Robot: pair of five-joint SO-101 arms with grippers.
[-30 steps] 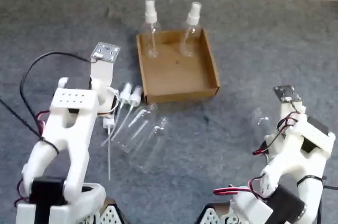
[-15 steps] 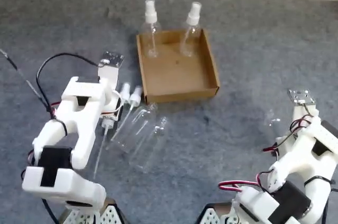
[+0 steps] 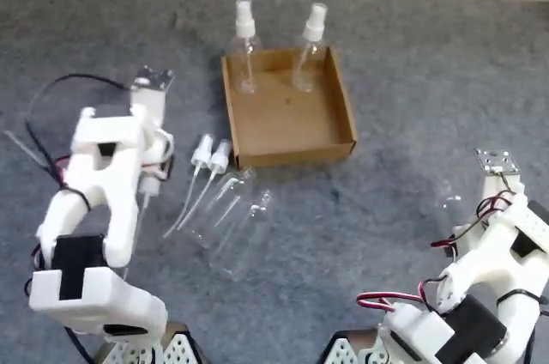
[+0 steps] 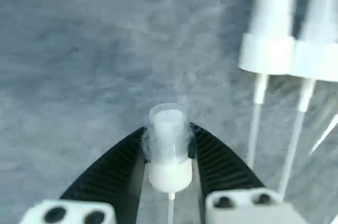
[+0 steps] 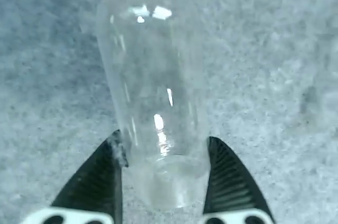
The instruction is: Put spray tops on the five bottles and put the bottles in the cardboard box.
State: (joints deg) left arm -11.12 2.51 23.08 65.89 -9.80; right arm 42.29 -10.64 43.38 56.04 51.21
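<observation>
- Left gripper [image 4: 168, 142] pinched a spray top [image 4: 169, 155], at 8 o'clock from the cardboard box [image 3: 292, 128].
- Right gripper [image 5: 161, 152] clamped a clear bottle [image 5: 153, 92], at 4 o'clock from the box.
- Two capped bottles [image 3: 245, 55] stood at its 12 o'clock edge.

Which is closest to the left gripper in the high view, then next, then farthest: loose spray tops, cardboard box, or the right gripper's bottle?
1. Loose spray tops, just beside the left gripper.
2. Cardboard box, farther back, mid-table.
3. Bottle, across in the right gripper.
</observation>
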